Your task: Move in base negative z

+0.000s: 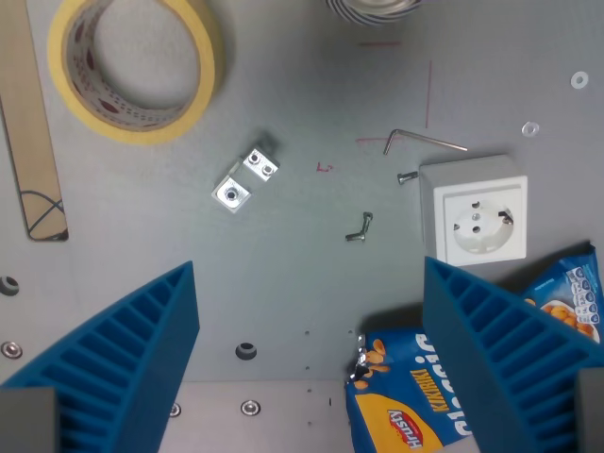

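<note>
Gripper [307, 363] fingers [132, 354] blue, ribbed, spread wide, holding nothing. One tape roll [132, 66], one bracket [245, 179], one socket [475, 209], two washers [578, 81], one snack bag [406, 396].

Wrist cam, top-down over table [311, 264], end effector [311, 363] fingers framing bottom

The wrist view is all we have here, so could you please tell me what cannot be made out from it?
- Striped object, wrist view: cut off by the top edge, so what it is stays unclear.
- Snack bag: partly hidden behind the blue finger on the wrist view's right and cut by the bottom edge.
- Wooden strip: cut off by the left edge.
- Tiny screws near the socket: too small to identify.
</note>
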Motion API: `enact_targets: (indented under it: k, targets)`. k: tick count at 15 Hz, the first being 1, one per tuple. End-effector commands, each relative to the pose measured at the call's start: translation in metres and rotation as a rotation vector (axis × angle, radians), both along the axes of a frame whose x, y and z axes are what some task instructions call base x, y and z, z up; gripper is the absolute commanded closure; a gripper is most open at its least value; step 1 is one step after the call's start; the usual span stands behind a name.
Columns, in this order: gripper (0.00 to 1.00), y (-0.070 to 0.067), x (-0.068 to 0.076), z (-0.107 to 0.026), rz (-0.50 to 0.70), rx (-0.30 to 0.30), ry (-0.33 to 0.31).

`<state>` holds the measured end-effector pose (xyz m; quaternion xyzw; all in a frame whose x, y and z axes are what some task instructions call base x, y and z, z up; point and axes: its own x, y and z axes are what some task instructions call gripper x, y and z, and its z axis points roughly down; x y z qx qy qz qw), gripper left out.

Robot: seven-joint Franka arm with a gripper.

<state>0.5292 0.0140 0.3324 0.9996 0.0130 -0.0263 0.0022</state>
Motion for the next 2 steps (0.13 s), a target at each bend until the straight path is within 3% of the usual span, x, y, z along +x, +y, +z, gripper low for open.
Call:
enact_targets:
  k: [1,2]
  targets:
    - [0.0,0.0,-0.0044,-0.0124,0.0,0.001,-0.049]
    - [0.0,0.0001,-0.0038,-0.0174,0.0,0.001,-0.049]
